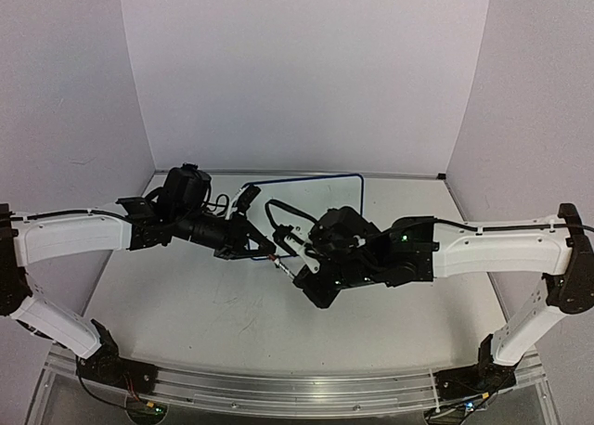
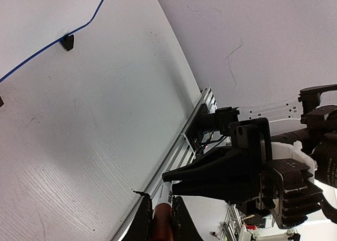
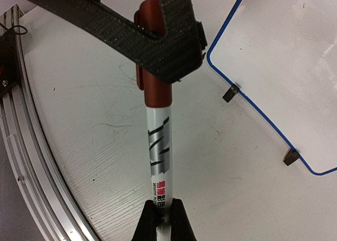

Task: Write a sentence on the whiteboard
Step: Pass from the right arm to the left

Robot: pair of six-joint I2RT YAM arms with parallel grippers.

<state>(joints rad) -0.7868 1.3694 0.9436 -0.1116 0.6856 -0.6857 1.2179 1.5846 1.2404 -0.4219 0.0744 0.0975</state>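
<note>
Marker (image 3: 159,146): barrel clamped in right gripper (image 3: 161,209), red cap (image 3: 152,67) pinched by left gripper (image 2: 160,212). Whiteboard (image 3: 284,57): cut off in right wrist view; near edge hidden overhead.

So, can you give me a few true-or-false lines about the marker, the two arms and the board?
1. Both grippers hold one marker. True: the left gripper and the right gripper grip the same marker.
2. The cap is blue. False: the cap is red.
3. The left gripper grips the cap end. True.
4. The marker touches the whiteboard. False: it is held over the table, beside the whiteboard.
5. The whiteboard has a blue frame. True: the frame is blue.
</note>
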